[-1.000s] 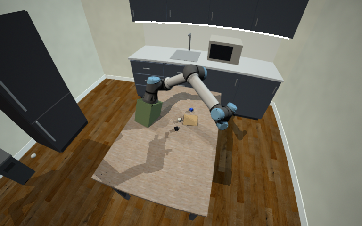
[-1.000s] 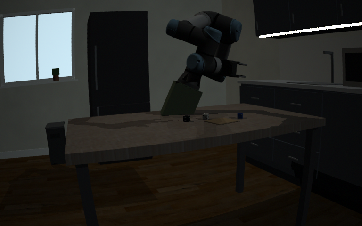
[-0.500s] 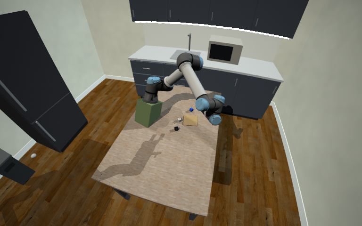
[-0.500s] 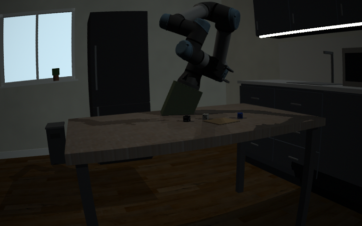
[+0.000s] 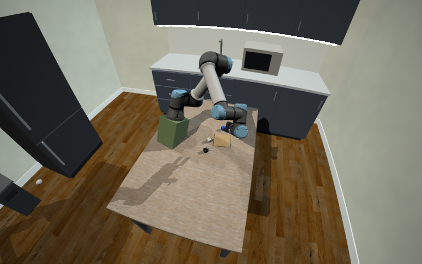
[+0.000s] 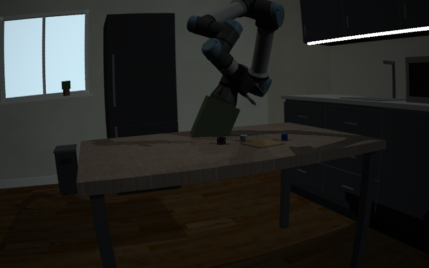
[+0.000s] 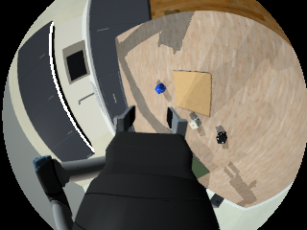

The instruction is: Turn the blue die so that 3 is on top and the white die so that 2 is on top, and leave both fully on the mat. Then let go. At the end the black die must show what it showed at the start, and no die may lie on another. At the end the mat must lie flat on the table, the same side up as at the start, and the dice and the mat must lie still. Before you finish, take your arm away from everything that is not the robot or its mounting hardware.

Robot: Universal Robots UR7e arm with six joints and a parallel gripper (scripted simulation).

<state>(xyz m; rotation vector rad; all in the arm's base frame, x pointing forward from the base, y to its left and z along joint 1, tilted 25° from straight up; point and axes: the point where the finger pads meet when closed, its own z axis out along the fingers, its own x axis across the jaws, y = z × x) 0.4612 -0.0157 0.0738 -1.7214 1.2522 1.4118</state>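
The tan mat (image 5: 222, 140) lies flat on the table; it also shows in the exterior view (image 6: 262, 143) and the wrist view (image 7: 192, 91). The blue die (image 5: 222, 127) (image 6: 284, 136) (image 7: 160, 88) sits on the table just beyond the mat, off it. The white die (image 5: 210, 139) (image 6: 243, 137) (image 7: 194, 125) sits on the table beside the mat's left edge. The black die (image 5: 205, 150) (image 6: 220, 140) (image 7: 221, 136) lies further left on the table. My gripper (image 7: 151, 112) (image 6: 250, 98) is open and empty, hanging in the air above the blue die and the mat's far side.
The arm's green pedestal (image 5: 172, 131) stands at the table's left edge. A counter with cabinets (image 5: 249, 90) and a microwave (image 5: 261, 57) runs behind the table. A tall black fridge (image 5: 37, 93) stands at the left.
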